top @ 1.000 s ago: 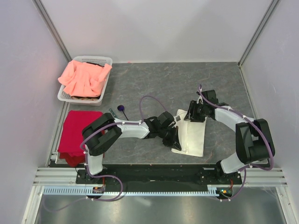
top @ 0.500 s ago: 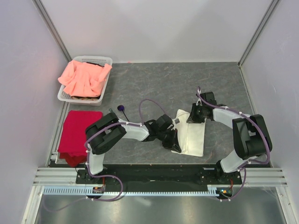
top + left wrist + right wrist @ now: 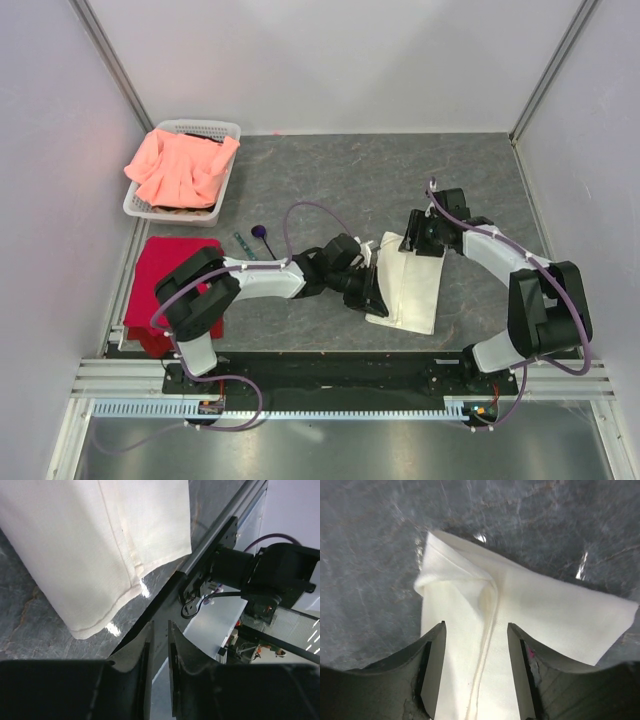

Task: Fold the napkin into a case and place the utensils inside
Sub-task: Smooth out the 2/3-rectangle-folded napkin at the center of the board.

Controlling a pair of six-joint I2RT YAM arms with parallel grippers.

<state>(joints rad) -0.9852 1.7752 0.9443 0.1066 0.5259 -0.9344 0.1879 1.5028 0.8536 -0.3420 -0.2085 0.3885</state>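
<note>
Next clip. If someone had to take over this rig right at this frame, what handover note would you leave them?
Left gripper: almost shut, holding nothing, by the napkin's left edge.
Right gripper: open, fingers straddling the napkin's far end over its lengthwise fold.
Napkin: folded into a flat rectangle on the table, between the arms.
Utensils: on the table beyond the red cloth, not in the napkin.
Done: most of the folding.
Left: finish the case if needed, then put the utensils inside.

robot lab test cell, white panel walls, aluminium rail, grey tabletop
</note>
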